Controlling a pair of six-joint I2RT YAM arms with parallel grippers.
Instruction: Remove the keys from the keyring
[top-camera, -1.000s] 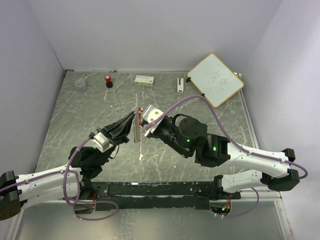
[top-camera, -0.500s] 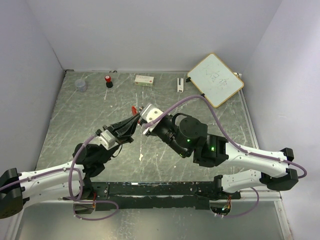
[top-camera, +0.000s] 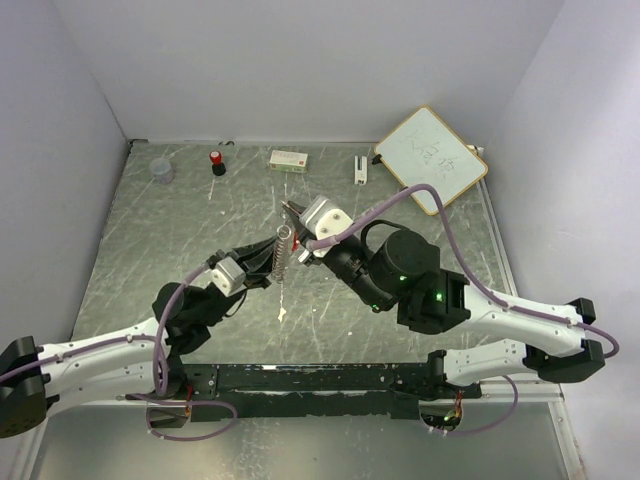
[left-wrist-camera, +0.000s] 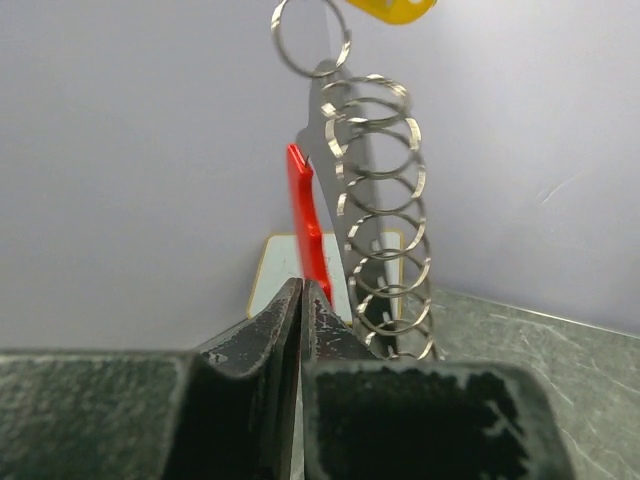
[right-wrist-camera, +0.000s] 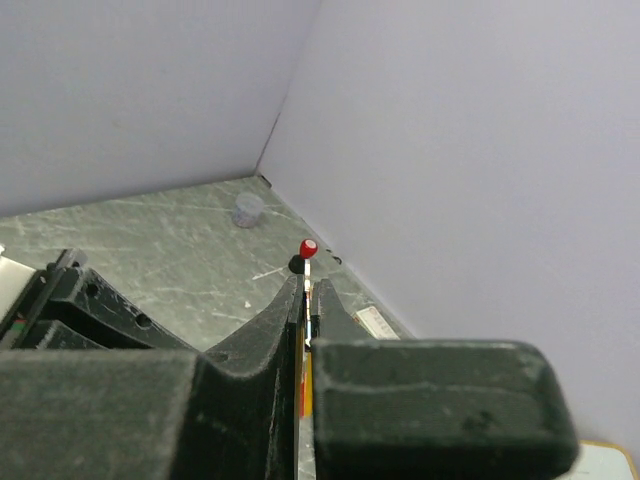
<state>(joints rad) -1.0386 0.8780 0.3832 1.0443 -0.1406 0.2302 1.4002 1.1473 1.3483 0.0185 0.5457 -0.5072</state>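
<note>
At the near edge of the counter (top-camera: 180, 230) the two arm bases sit side by side, and both arms reach in twd the middle. L tool (left-wrist-camera: 302, 290) reaches in from the left, tilted up. Its jaws are all but together, holding nothing, with the red key (left-wrist-camera: 308, 225) just beyond the tips.

Just right of that key is the keyring (left-wrist-camera: 385, 230), a silvery coil of wire loops held up in the air. Can't tell if coil and red key touch. A small single ring (left-wrist-camera: 310, 38) sits at the coil's top. The yellow key (left-wrist-camera: 395, 8) is beside that ring, mostly cut off by the frame edge. In top view the coil runs btwn the two tool tips, over the counter's centre.

R tool (right-wrist-camera: 305, 295) reaches in from the right to the coil's upper end. Its jaws are closed on a thin yellow edge, the yellow key.

Along the back wall, L to R:
- clear cup (top-camera: 161, 170)
- red-capped bottle (top-camera: 217, 162)
- white box (top-camera: 289, 159)
- small white item (top-camera: 360, 168)
- whiteboard (top-camera: 432, 158), in the far-right corner
</note>
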